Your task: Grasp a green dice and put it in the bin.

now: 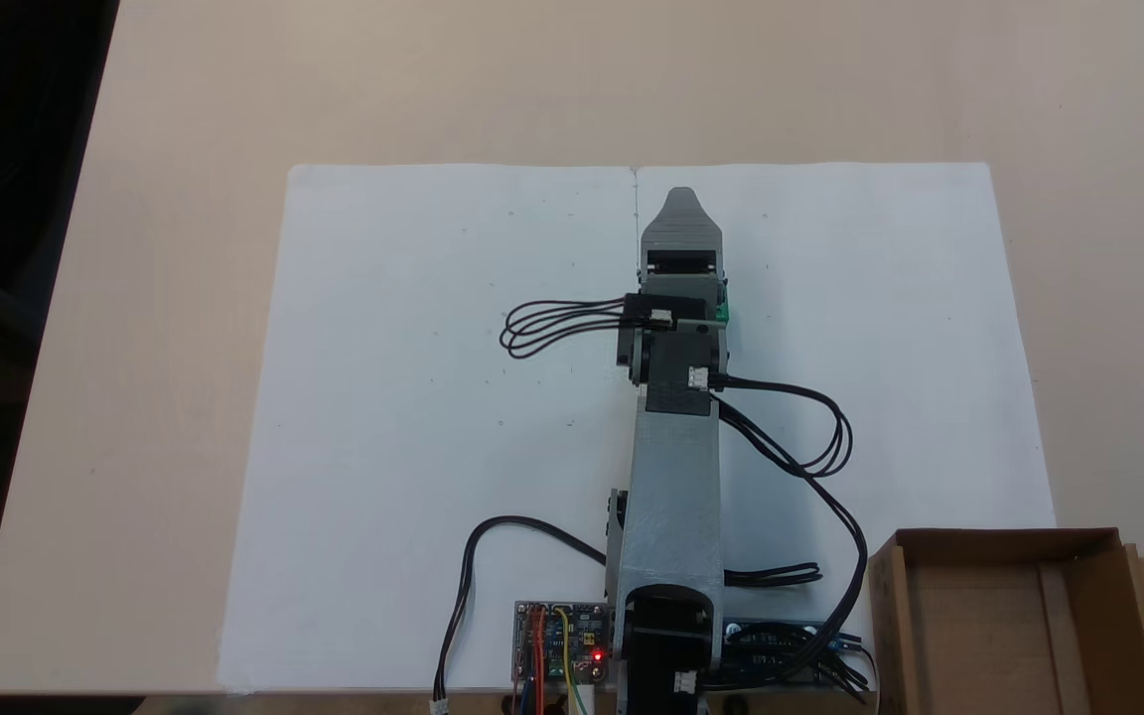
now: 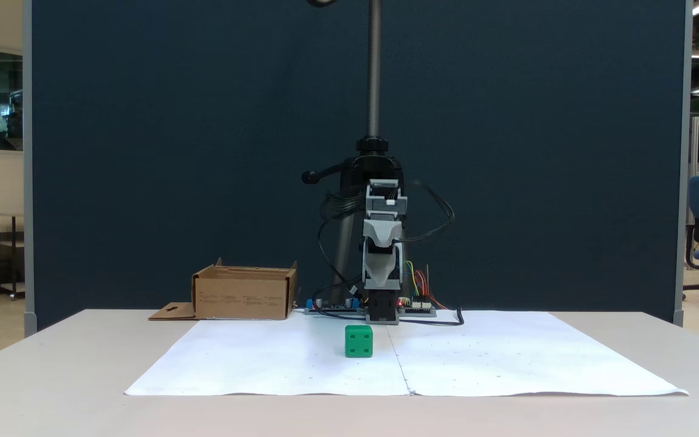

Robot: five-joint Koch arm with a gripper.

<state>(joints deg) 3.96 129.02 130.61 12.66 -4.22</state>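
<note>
The dice (image 2: 358, 340) is being shown mid-tabletop, on paper (image 2: 264, 358), under the raised gripper (image 2: 381, 285). Jaw spread cannot be told. It is judged light, stiff, slippery; opposite flat faces should be pinched.

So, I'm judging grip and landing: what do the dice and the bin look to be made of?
The dice: probably hard plastic, with a uniform bright green, smooth matte faces, crisp edges and recessed pips. The bin: cardboard, with a dull brown surface, thin folded walls and a flap with a punched hang-hole.
</note>
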